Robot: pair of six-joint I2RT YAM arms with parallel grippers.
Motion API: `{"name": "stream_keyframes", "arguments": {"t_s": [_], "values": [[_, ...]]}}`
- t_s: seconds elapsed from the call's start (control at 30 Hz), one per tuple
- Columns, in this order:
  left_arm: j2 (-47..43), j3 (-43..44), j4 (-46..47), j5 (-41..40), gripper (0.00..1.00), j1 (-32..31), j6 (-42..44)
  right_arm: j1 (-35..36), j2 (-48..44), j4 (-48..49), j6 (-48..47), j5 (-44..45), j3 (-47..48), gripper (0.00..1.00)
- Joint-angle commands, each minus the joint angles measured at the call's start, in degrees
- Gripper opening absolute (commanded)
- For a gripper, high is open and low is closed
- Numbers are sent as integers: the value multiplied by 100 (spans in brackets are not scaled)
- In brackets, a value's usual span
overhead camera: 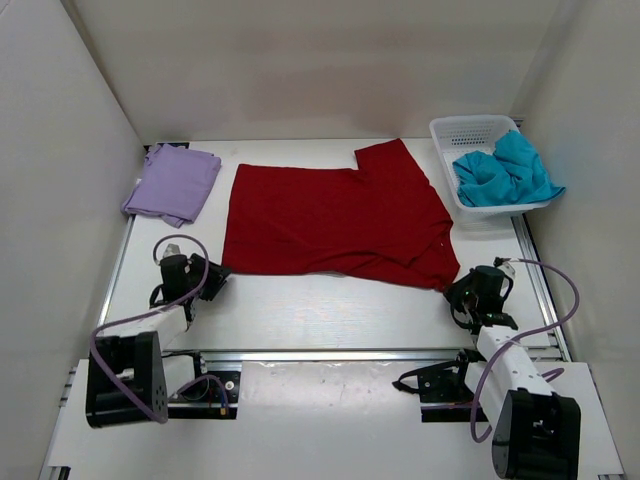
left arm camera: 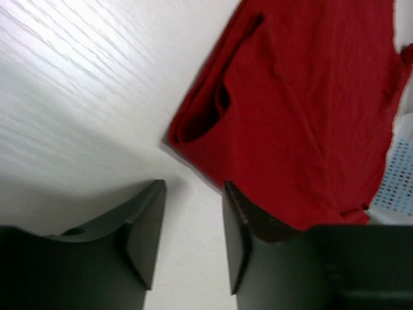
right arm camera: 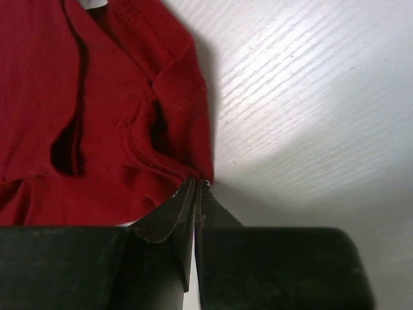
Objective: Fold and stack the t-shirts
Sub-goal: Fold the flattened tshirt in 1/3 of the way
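The deep red t-shirt point(overhead camera: 335, 215) lies spread across the middle of the table, one sleeve pointing to the far side. My left gripper point(overhead camera: 215, 272) sits at its near left corner; in the left wrist view the left gripper point(left arm camera: 193, 187) is open with only bare table between the fingers, and the red t-shirt point(left arm camera: 303, 97) lies just past the right finger. My right gripper point(overhead camera: 455, 290) is at the near right corner. In the right wrist view the right gripper point(right arm camera: 197, 184) is shut, pinching the corner of the red t-shirt point(right arm camera: 97, 116). The lavender t-shirt point(overhead camera: 175, 183) lies folded at the far left. The teal t-shirt point(overhead camera: 505, 170) is bunched in the basket.
A white lattice basket point(overhead camera: 462, 130) stands at the far right, and the basket point(left arm camera: 400, 181) also shows at the right edge of the left wrist view. White walls close in the table on the left, back and right. A metal rail runs along the near edge.
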Motion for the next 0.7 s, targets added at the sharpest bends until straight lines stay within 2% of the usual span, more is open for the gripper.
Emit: {"name": "stream_keyframes", "arguments": {"t_s": [0.0, 0.13, 0.2, 0.3, 0.37, 0.47, 0.53, 0.67], "values": [[409, 218, 323, -317, 49, -5, -87, 52, 52, 522, 53, -170, -77, 0], [779, 262, 595, -405, 37, 4, -210, 70, 8, 645, 36, -214, -130, 0], [859, 367, 631, -475, 35, -39, -254, 61, 8, 672, 54, -223, -156, 0], [1025, 552, 710, -590, 41, -171, -281, 61, 104, 733, 53, -302, -139, 0], [1087, 631, 684, -625, 40, -206, -351, 78, 87, 724, 62, -293, -183, 0], [1245, 658, 798, -608, 24, -163, -325, 61, 140, 812, 71, -294, -174, 0], [1299, 693, 763, -607, 0, -101, -298, 43, 114, 785, 62, -320, -157, 1], [1159, 728, 552, -599, 0, 22, -184, 69, 96, 803, 106, -346, -165, 0]]}}
